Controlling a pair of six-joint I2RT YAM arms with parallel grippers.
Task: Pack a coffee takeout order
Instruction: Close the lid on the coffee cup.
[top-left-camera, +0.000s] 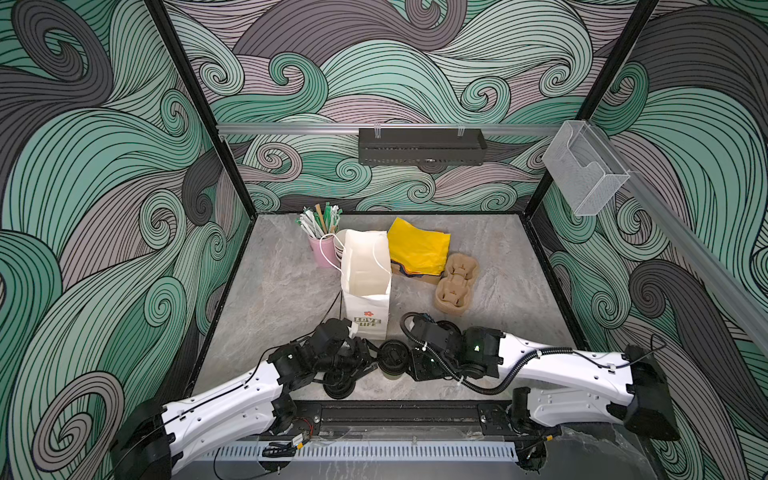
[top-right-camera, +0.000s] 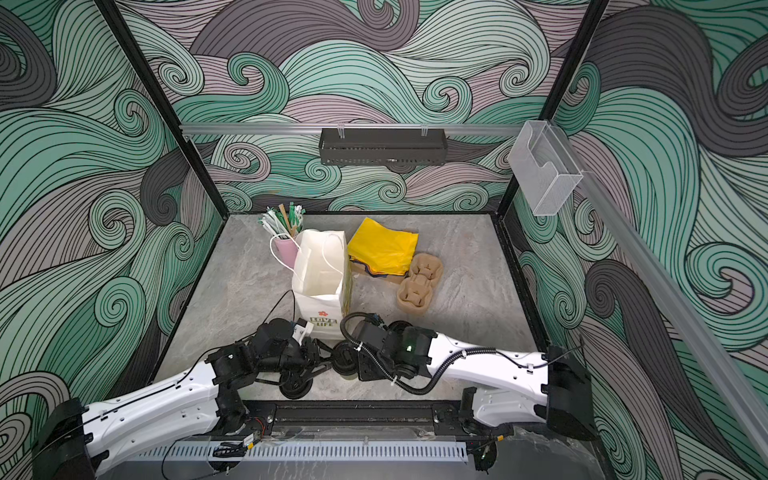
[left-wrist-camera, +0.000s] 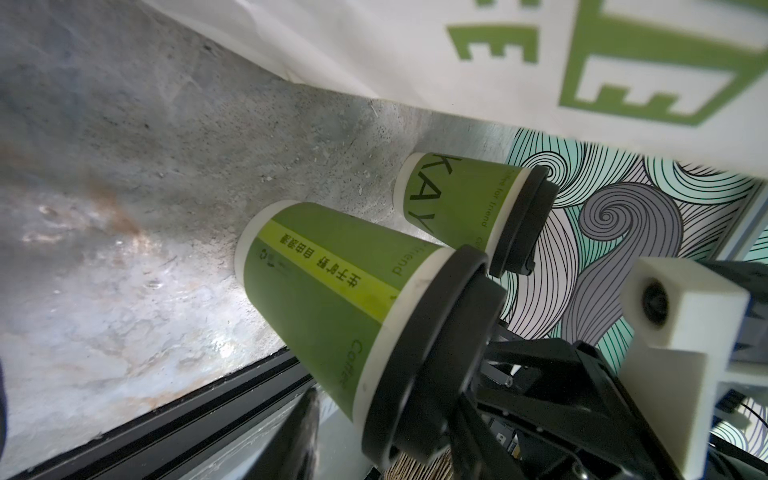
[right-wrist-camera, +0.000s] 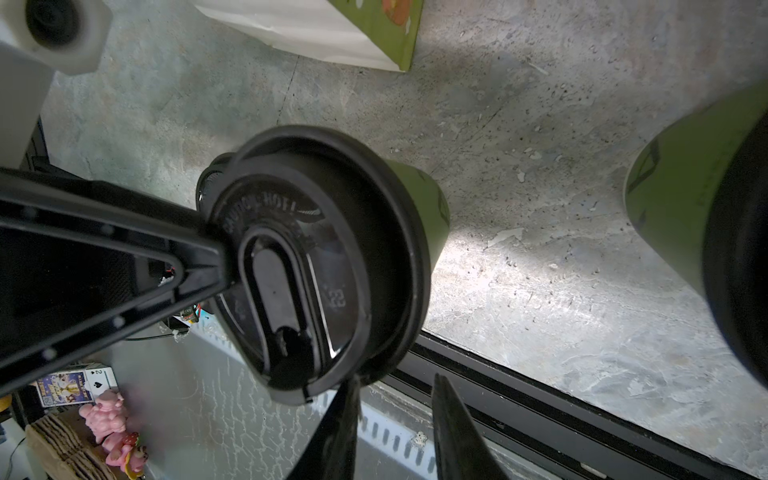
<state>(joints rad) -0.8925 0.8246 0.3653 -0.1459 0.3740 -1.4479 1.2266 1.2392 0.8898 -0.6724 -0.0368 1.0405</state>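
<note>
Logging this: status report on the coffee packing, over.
Left gripper clamped on near lidded cup at its lid. Right gripper open at that lid's rim. Second cup close beside, bag upright behind.

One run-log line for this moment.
left fingers: at front cup lid, grip unclear | right fingers: apart, empty, at same lid's rim | bag: upright, open | napkins: outside bag

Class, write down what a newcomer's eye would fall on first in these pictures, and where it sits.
The bright yellow napkins lie at the back of the table, right of the tall white paper bag standing mid-table. At the front edge stand green cups with black lids.
</note>
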